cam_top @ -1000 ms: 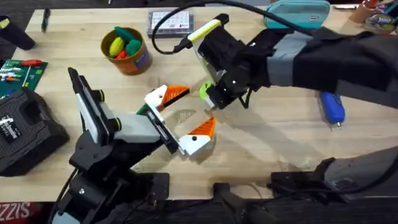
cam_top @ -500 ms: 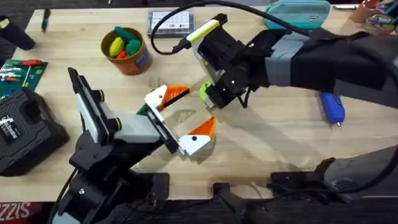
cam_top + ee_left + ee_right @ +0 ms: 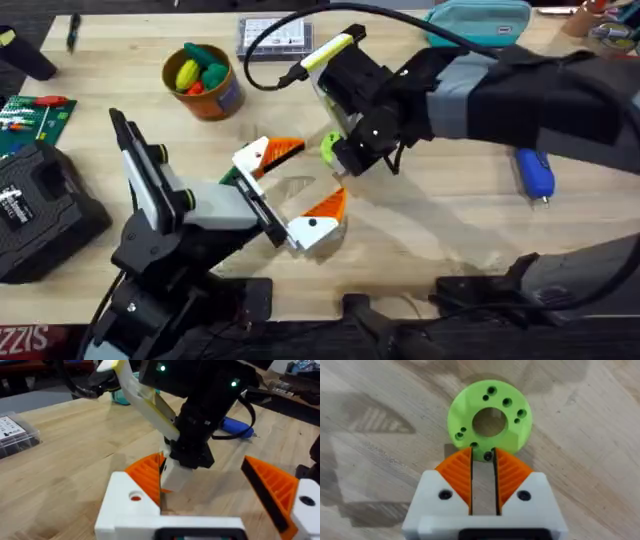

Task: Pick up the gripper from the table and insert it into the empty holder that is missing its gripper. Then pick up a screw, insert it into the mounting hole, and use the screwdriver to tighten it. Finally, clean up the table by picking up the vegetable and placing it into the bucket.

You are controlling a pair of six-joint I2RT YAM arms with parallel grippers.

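Over the last second my right gripper has shifted and turned slightly: my left arm sits where it did, and the parts on the table [image 3: 450, 215] lie as they lay. I take that as fine work, not progress. My right gripper [image 3: 340, 166] hangs just right of the overhead frame's centre, tips down at the edge of the green disc [image 3: 490, 420], a flat ring with a big centre hole and small holes round it. Its fingers [image 3: 457, 477] are drawn nearly together, with only a narrow slit between the orange pads. A small dark spot sits between the tips at the disc's rim, and I cannot tell whether that is a screw I am pinching or one of the disc's own holes. My left gripper [image 3: 290, 190] waits just to the lower left, spread wide and holding nothing. In its wrist view, one orange pad [image 3: 145, 477] stands to each side of the right arm's descending fingers. If this is the screw step, then it is not finished. The blue screwdriver [image 3: 535, 172] lies untouched on the wood at the right, well apart from both grippers. The bucket [image 3: 205, 95] stands at the upper left and already has yellow, green and red vegetables [image 3: 197, 68] in it, so the clean-up looks done or nearly so. What matters next, I judge, is lining the right tips up with a small hole before I let go of anything.
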